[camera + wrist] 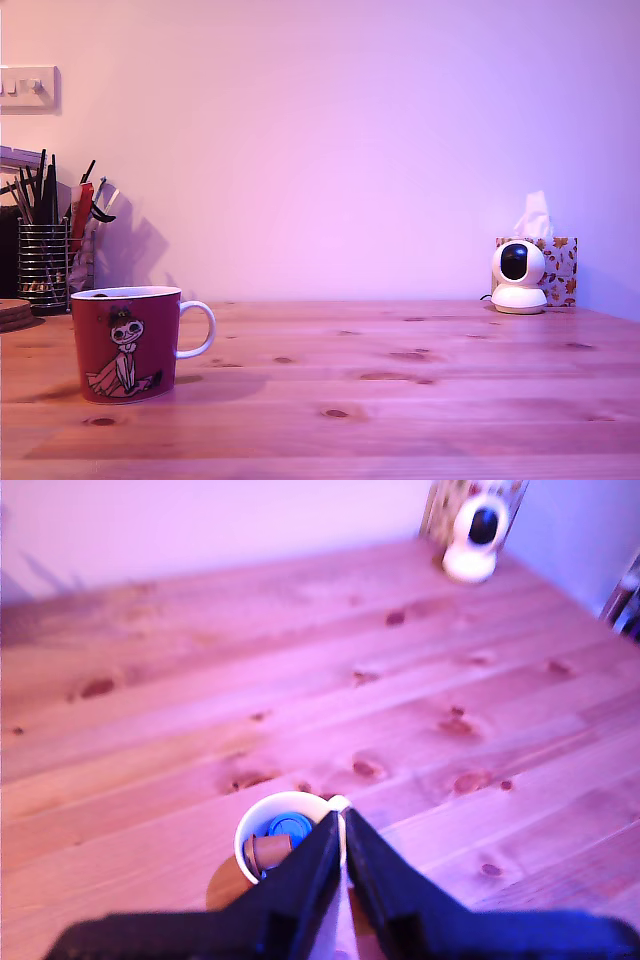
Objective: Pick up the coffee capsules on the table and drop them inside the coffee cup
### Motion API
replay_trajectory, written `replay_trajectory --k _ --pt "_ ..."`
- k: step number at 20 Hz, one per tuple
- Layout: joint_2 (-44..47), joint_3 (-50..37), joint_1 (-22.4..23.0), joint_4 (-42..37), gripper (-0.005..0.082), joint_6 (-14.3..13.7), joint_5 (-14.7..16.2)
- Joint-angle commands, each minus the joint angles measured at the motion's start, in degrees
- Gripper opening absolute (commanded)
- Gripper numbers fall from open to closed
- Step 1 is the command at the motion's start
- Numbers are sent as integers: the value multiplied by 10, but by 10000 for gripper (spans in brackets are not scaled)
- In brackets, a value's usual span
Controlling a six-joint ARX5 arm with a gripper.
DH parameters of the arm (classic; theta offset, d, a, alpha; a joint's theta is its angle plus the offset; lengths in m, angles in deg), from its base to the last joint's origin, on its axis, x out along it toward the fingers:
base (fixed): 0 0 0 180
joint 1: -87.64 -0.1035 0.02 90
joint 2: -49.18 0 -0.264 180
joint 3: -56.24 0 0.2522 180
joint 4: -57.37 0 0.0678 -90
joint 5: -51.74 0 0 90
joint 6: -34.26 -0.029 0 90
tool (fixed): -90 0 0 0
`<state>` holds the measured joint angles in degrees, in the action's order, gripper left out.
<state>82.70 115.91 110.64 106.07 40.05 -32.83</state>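
Note:
The coffee cup (125, 345), dark red with a white handle and a cartoon girl on its side, stands on the table (400, 400) at the exterior view's left. From above in the wrist view, the cup's white rim (248, 825) rings two coffee capsules lying inside: a blue one (283, 825) and a brownish one (268, 852). My gripper (342, 815) hangs high above the table, short of the cup, its dark fingers pressed together with nothing between them. The exterior view does not show the gripper.
A metal mesh pen holder (43, 262) and a wooden disc (12, 312) sit behind the cup at the exterior view's left. A white camera (519, 277) and a tissue box (562, 262) stand at the back right. The same camera (474, 540) shows in the wrist view.

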Motion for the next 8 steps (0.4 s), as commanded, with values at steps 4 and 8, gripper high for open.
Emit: replay_trajectory --k 4,8 --pt "-40 -14 0 19 -14 -3 -15" --pt "-45 -14 0 19 -14 -3 -14"
